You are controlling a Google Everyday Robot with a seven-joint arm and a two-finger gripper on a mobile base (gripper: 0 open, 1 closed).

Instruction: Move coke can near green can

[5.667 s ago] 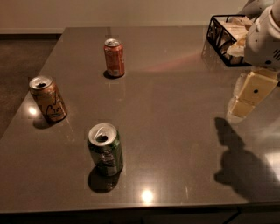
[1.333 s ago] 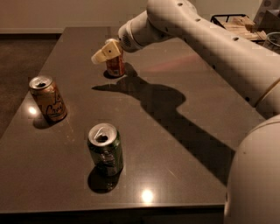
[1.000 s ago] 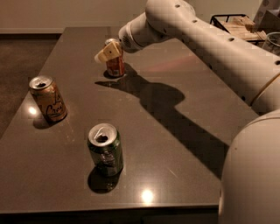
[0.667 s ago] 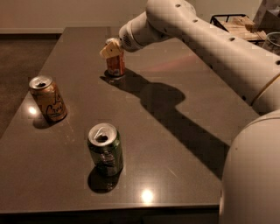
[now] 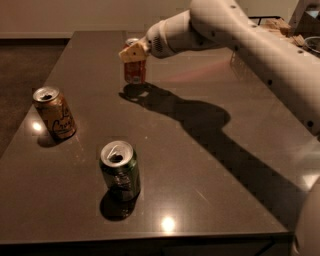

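Dark and glossy, the desk (image 5: 200, 165) fills most of the view, with a pale wall (image 5: 75, 15) behind its far edge and dim floor (image 5: 20, 70) off to the left; two small glints of light sit on the near part of the surface.

Two drink cans stand upright on the desk and a third is held just above it; the coke can (image 5: 135, 74) is towards the far edge, left of centre, red-orange with its silver top partly hidden; the green can (image 5: 120, 172) stands near the front edge, its opened silver top towards the camera, well apart from the coke can; a tan-gold can with script lettering (image 5: 56, 114) stands near the left edge, between the other two in depth and to the left of both.

A white arm (image 5: 235, 35) reaches in from the right side and stretches across the far part of the desk; the hand (image 5: 133, 51), tan at its tip, is at the upper part of the coke can, overlapping the can's top rim as seen from here; it has closed on the can; the coke can's base is just off the desk.

The arm's broad shadow (image 5: 210, 125) runs from the coke can's foot towards the right front corner.
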